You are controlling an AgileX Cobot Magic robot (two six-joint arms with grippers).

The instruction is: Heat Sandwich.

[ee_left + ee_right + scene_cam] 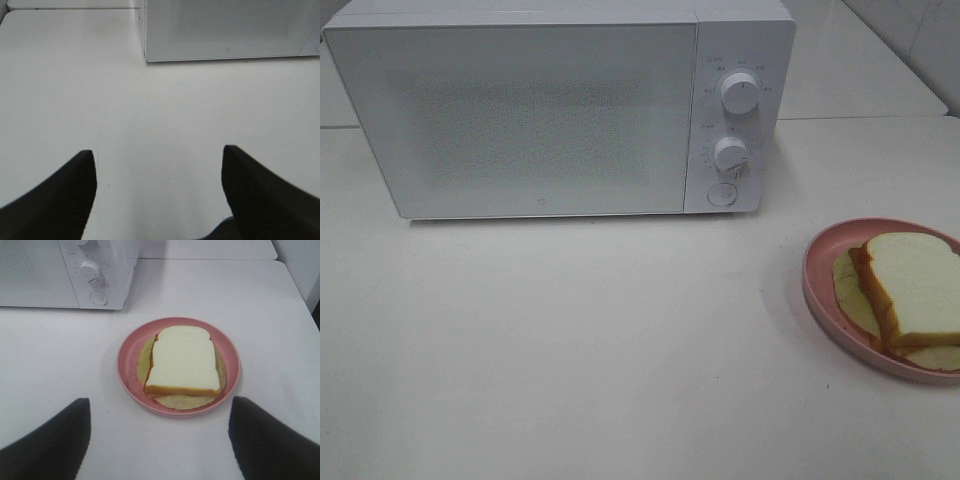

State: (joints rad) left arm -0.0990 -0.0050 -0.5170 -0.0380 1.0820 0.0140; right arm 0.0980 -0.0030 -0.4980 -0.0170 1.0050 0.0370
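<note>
1. The sandwich point(183, 361) lies on a round pink plate point(129, 351), at the right side of the white desk point(590, 350) in the high view.
2. Its top slice is white bread with an orange-brown crust, and a pale yellow-green filling shows out from under it on the plate.
3. A white microwave oven point(520, 110) stands at the back of the desk, with its door closed. Two round knobs, the upper knob point(740, 92) and the lower knob point(731, 153), sit above a round button point(721, 195) on its right panel.
4. The left end effector point(159, 165) is wide open and holds nothing. It hangs over bare desk, in front of the microwave oven.
5. The right end effector point(160, 420) is also wide open and holds nothing. The plate is just ahead of its two dark fingers point(55, 440), not between them.
</note>
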